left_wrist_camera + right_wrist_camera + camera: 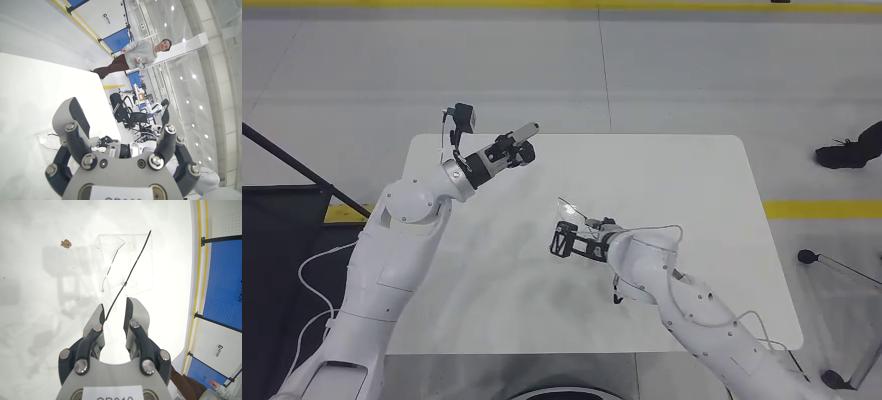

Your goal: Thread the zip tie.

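Observation:
A thin black zip tie (136, 262) runs slantwise across a clear plastic block (145, 275) on the white table. Its near end lies between the fingers of my right gripper (115, 303), close against one pad (102, 315). That gripper is open and does not clamp the tie. From above, the right gripper (564, 241) sits near the table's middle, just in front of the clear block (570, 208). My left gripper (527, 143) hangs raised over the far left part of the table. In its own wrist view the left gripper (121, 109) is wide open and holds nothing.
The white table (672, 170) has wide bare room to the right and at the front. A small brown scrap (66, 243) lies on it beside the clear block. A person stands on the floor beyond the table's far right corner.

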### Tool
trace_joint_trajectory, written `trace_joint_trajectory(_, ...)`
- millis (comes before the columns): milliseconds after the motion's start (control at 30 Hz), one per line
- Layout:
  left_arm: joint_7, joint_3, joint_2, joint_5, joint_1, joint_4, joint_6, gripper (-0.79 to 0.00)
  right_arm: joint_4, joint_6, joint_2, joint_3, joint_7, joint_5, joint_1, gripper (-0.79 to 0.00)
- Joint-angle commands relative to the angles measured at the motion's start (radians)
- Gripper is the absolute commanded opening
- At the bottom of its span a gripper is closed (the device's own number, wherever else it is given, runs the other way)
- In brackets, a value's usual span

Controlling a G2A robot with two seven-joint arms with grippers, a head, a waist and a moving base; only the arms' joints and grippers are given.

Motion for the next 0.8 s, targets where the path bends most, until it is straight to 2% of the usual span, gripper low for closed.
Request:
trace_joint_trajectory(0, -0.001, 0.001, 0.000, -0.003, -0.001, 0.001, -0.001, 0.000, -0.006, -0.002, -0.001, 0.004, -0.004, 0.002, -0.002, -0.486)
trace_joint_trajectory(67, -0.001, 0.001, 0.000, -0.003, 0.000, 0.004, -0.003, 0.000, -0.015, -0.003, -0.002, 0.010, -0.014, 0.004, -0.006, -0.453)
trace_joint_trajectory(133, -0.001, 0.002, 0.000, -0.004, 0.000, 0.004, -0.005, 0.000, -0.027, -0.002, -0.001, 0.023, -0.023, 0.010, -0.012, -0.252)
trace_joint_trajectory(200, -0.001, 0.002, 0.000, -0.004, 0.001, 0.003, -0.006, 0.000, -0.045, 0.001, 0.002, 0.047, -0.033, 0.020, -0.021, -0.003)
trace_joint_trajectory(333, 0.001, 0.000, 0.001, -0.003, 0.003, -0.003, -0.009, 0.000, -0.099, 0.002, 0.017, 0.131, -0.073, 0.052, -0.060, 0.000)
trace_joint_trajectory(433, 0.003, -0.002, 0.002, -0.002, 0.005, -0.009, -0.010, 0.000, -0.143, 0.023, 0.034, 0.231, -0.154, 0.078, -0.109, 0.000)
trace_joint_trajectory(767, 0.008, 0.004, 0.001, 0.007, 0.007, -0.021, -0.007, 0.000, -0.232, 0.068, 0.079, 0.550, -0.629, 0.162, -0.337, 0.000)
